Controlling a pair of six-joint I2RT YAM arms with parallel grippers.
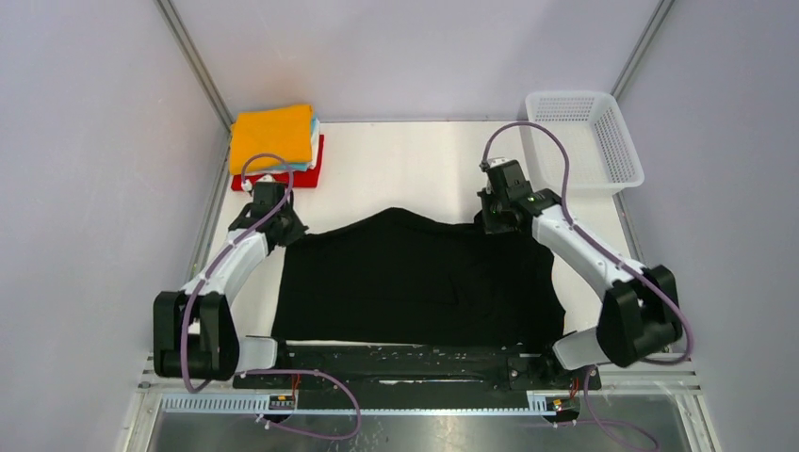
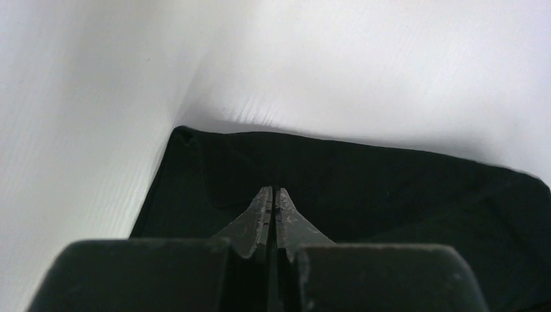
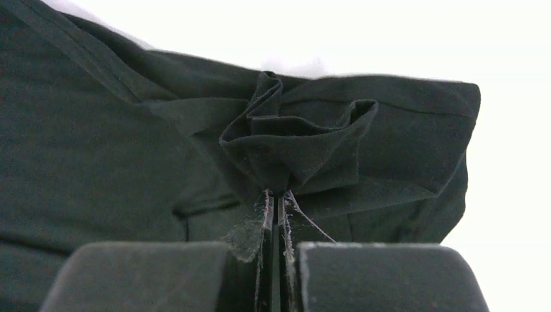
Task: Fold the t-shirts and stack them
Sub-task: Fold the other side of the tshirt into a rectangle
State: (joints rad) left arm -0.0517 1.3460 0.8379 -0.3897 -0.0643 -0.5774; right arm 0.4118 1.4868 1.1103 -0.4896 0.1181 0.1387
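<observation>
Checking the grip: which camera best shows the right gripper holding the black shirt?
Right wrist view: the right gripper is shut on a bunched fold of the black t-shirt. The top view shows only its back at the shirt's corner; the left wrist view misses it.

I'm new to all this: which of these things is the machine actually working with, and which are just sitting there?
Part of the job:
black t-shirt, spread out in the middle
folded stack, orange shirt on top
left gripper, shut, over the black cloth
right gripper, shut on bunched black cloth

Just lying about:
white mesh basket, far right corner
</observation>
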